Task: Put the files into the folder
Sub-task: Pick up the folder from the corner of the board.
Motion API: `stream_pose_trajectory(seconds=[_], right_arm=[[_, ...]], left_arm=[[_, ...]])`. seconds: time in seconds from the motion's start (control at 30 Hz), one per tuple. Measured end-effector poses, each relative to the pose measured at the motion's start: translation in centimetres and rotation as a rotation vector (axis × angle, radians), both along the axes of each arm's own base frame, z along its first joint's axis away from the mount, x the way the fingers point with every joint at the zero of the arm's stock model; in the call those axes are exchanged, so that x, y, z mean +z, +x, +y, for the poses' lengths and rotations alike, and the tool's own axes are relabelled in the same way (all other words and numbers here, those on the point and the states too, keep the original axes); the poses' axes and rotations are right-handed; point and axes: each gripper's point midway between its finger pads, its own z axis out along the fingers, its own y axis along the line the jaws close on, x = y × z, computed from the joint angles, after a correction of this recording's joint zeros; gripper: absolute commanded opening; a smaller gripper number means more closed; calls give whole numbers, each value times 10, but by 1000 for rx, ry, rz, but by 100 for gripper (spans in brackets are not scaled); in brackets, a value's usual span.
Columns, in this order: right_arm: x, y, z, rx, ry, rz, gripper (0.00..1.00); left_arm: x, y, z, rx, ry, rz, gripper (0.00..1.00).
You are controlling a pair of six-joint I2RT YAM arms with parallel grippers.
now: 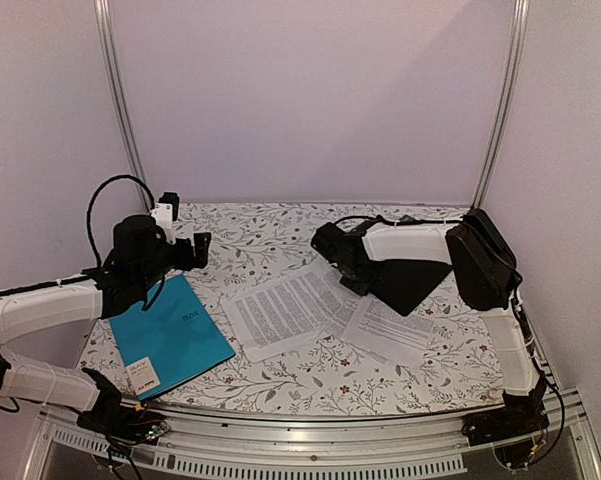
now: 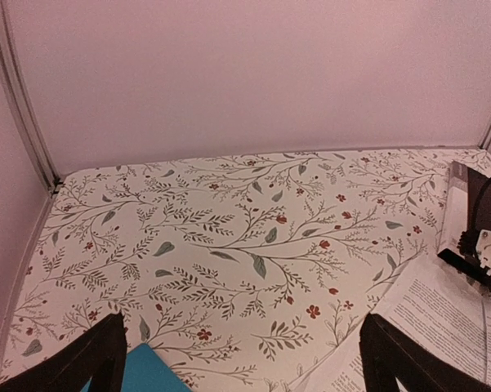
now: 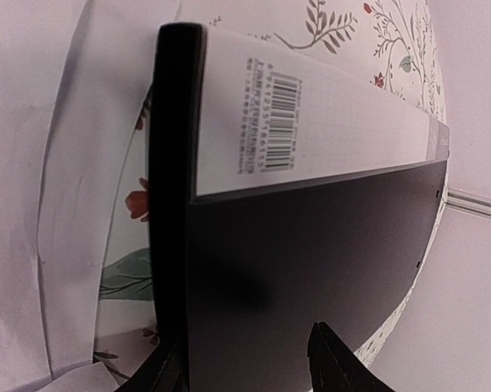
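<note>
closing on the folder (image 3: 310,261) at what looks like its spine edge, the right fingers (image 3: 335,363) sit about half closed, one on each side of the black cover, with the pale spine label (image 3: 310,122) facing the wrist camera. judging from the top view, the folder lies flat on the desk (image 2: 229,212) toward the back right corner. its long axis is hard to read since the forearm hides part of it.

the files (image 1: 285,312) lie flat mid-desk, closer to the near edge, fanned into two overlapping patches. the bigger patch has its long axis running from near left toward back right. the smaller patch reaches under the cover.

key relation: the files are just left of and nearer than the right fingers, so the right arm is closest, but it is busy with the folder. left fingers (image 2: 90,359) are spread wide and hold nothing. they hover over the left side of the desk above a teal folder (image 1: 170,335), with the files off to their right. likely next: the free left arm slides the sheets right, toward the folder.
</note>
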Motion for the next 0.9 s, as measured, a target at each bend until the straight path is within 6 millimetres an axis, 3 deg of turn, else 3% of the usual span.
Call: stream_pose_trajectory(seconds=[0.4,0.9], right_arm=[[6,3,-9,1,-104,-67,38],[-7,4,-32,-9,-289,-164,23]], left_arm=[[0,0,0,0,0,0,100],[0,0,1,3,0,-2,99]])
